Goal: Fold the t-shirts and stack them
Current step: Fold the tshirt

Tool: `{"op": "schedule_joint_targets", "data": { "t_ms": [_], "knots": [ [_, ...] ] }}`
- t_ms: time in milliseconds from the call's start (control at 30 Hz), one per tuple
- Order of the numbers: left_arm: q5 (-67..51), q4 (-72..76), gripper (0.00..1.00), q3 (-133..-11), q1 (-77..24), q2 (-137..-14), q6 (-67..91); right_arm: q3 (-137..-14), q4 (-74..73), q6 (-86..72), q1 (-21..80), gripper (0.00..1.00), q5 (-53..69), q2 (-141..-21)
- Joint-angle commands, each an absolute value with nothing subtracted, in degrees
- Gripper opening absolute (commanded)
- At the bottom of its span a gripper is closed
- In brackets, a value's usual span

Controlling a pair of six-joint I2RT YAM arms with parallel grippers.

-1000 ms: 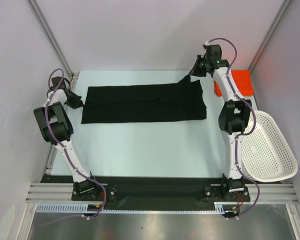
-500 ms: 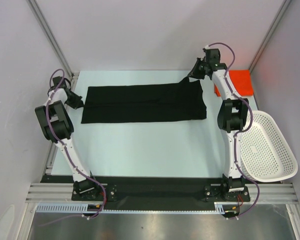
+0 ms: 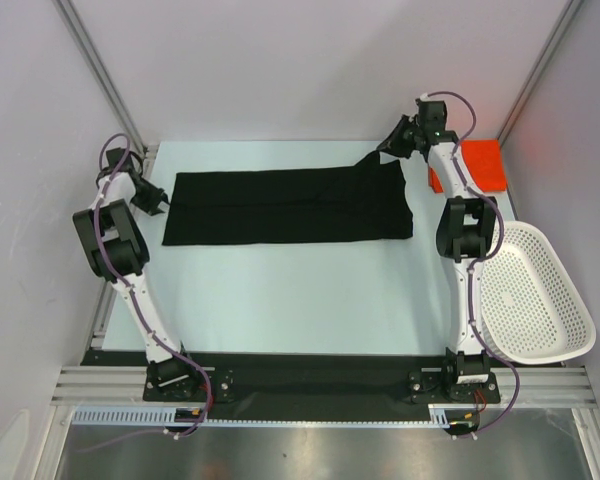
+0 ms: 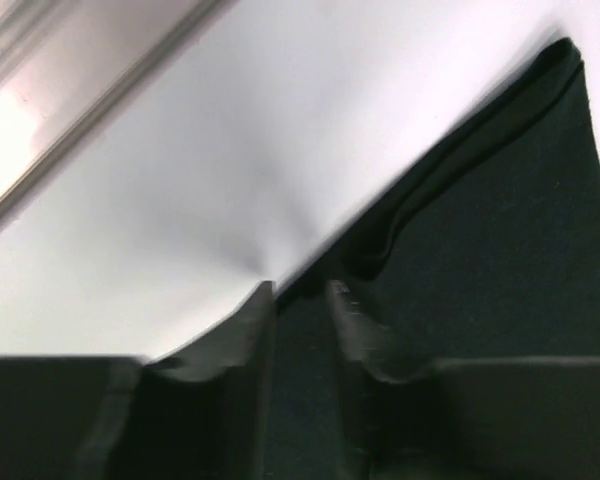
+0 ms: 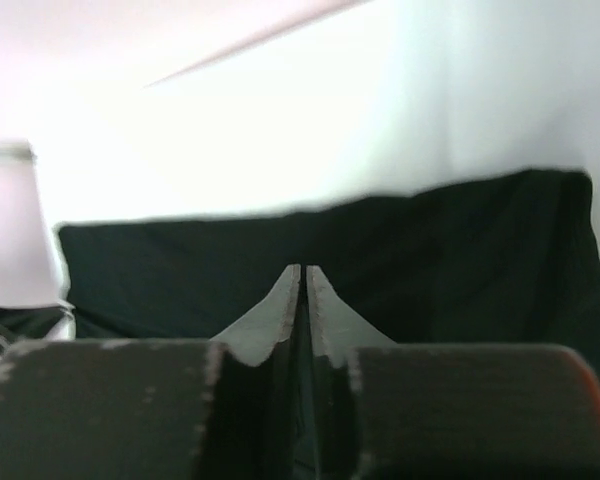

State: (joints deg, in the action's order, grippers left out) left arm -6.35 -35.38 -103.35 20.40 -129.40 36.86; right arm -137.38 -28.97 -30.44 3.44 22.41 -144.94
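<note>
The black t-shirt [image 3: 290, 205] lies as a long folded strip across the back of the table. My left gripper [image 3: 160, 205] is at its left edge, low over the table. In the left wrist view its jaws [image 4: 300, 290] stand a little apart over the shirt's edge [image 4: 500, 250]. My right gripper [image 3: 388, 148] is shut on the shirt's back right corner and holds it lifted. The right wrist view shows the jaws [image 5: 303, 268] pressed together with the shirt [image 5: 430, 250] spread beyond. The orange-red t-shirt [image 3: 477, 165] lies folded at the back right, partly behind the right arm.
A white mesh basket [image 3: 535, 295] sits at the right edge beside the right arm. Grey walls and metal posts close in the back and sides. Bare pale table [image 3: 300, 300] stretches in front of the black shirt.
My left gripper has shifted slightly back at the shirt's edge. My right wrist has shifted a little to the right, still holding the lifted corner. The shirt lies as before.
</note>
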Motion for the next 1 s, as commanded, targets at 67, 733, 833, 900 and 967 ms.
{"op": "schedule_joint_targets", "data": {
  "t_ms": [67, 733, 833, 900, 967],
  "knots": [
    [-3.0, -36.3, 0.46, -105.2, 20.0, -125.1, 34.4, -147.4, -29.7, -36.8, 1.1, 0.27, 25.2, -147.0],
    [-20.6, -23.2, 0.53, -62.8, 19.9, -96.3, 27.9, -104.7, -52.8, -13.3, -0.2, 0.82, 12.7, -115.1],
    [-24.9, -20.7, 0.48, -60.8, 19.8, -97.4, 28.4, -97.9, -49.8, -12.6, 1.4, 0.72, 12.0, -113.7],
    [-27.1, -19.7, 0.45, -61.0, 19.7, -98.3, 28.7, -95.5, -47.6, -12.0, 1.8, 0.68, 12.0, -113.5],
    [-27.8, -19.4, 0.44, -62.3, 19.6, -99.7, 28.6, -94.0, -46.6, -10.7, 2.1, 0.66, 11.3, -114.2]
  ]
}}
